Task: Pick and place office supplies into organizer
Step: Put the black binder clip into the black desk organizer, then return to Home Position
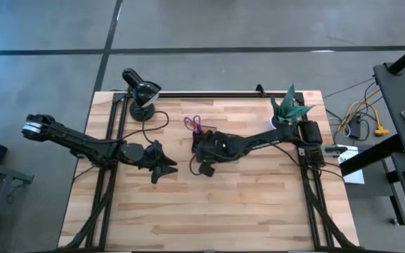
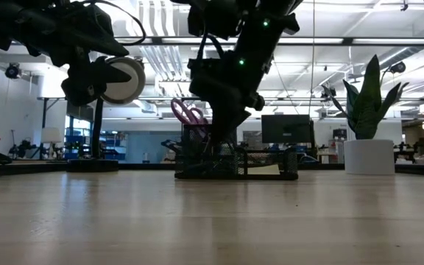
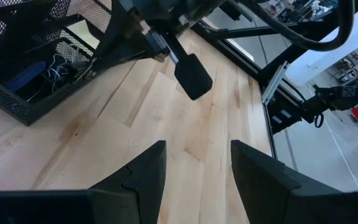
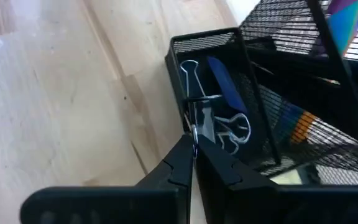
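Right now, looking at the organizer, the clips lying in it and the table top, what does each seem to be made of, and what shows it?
Organizer: seemingly black wire mesh, matt; you see through its fine grid walls.
Clips: binder clips with looped wire handles, probably metal, bright and glossy.
Table top: pale wood planks, smooth finish, shown by grain lines and board joints.

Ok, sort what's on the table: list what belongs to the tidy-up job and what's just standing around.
Belongs to the job:
- organizer, a black mesh box
- purple-handled scissors standing in it
- binder clips in its front compartment
- blue pen-like item beside the clips
- right gripper, shut, at the organizer's edge
- left gripper, open over bare wood

Just standing around:
- desk lamp
- potted plant
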Action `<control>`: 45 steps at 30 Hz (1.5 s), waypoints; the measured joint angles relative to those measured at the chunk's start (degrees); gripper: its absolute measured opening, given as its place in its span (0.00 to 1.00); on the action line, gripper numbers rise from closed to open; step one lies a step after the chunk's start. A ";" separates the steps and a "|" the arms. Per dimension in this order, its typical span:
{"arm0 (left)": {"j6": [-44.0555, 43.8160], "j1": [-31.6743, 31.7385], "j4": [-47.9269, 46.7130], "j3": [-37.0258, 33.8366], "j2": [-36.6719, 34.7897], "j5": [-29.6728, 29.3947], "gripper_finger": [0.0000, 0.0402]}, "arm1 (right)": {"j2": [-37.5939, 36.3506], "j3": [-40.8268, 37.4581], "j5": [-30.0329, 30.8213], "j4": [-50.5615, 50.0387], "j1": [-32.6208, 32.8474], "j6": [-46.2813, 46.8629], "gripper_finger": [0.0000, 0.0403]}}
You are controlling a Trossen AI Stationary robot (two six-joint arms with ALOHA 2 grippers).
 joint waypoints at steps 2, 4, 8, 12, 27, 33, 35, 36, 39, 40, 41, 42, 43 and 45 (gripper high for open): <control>-0.01 0.00 0.00 0.00 0.00 0.00 0.40 | -0.23 0.05 0.63 -0.54 0.09 0.29 0.02; 0.00 0.00 0.02 0.00 -0.01 0.00 0.40 | -0.43 0.03 3.25 -1.99 0.11 0.40 0.02; 0.01 0.00 0.00 0.00 0.00 0.00 0.40 | -0.46 0.03 5.27 -2.80 -0.47 0.37 0.02; 0.04 -0.01 0.00 0.00 0.00 0.02 0.40 | -0.26 0.06 5.41 -2.54 -0.89 0.39 0.02; 0.09 -0.01 -0.02 0.00 0.00 0.04 0.40 | -0.13 -0.92 6.44 -2.63 -2.01 -0.67 0.02; 0.39 -0.02 -0.02 0.00 0.00 0.04 0.40 | -0.13 -1.07 0.45 -2.52 -1.92 -1.08 0.02; 0.39 -0.02 -0.02 0.00 0.00 0.04 0.40 | -0.13 -1.25 0.17 -2.41 -1.92 -1.09 0.02; 0.39 -0.02 -0.02 0.00 0.00 0.04 0.40 | -0.13 -1.43 0.28 -2.46 -1.92 -1.09 0.02; 0.37 -0.02 -0.02 0.00 0.00 0.04 0.40 | -0.11 -1.76 0.34 -2.49 -1.97 -0.97 0.04; 0.37 -0.02 -0.02 0.00 -0.02 0.04 0.40 | -0.11 -1.80 0.36 -2.48 -1.97 -0.88 0.05; 0.37 -0.02 -0.02 0.00 0.00 0.04 0.40 | -0.11 -1.83 0.36 -2.51 -1.97 -0.88 0.07; 0.35 -0.02 -0.03 0.00 0.00 0.04 0.40 | -0.11 -1.86 0.36 -2.49 -1.97 -0.86 0.10; 0.35 0.00 -0.02 0.00 0.00 0.04 0.40 | -0.11 -1.92 0.34 -2.43 -1.97 -0.80 0.12; 0.28 -0.02 -0.04 0.00 0.00 0.07 0.40 | -0.11 -1.92 0.34 -2.53 -1.91 -0.70 0.18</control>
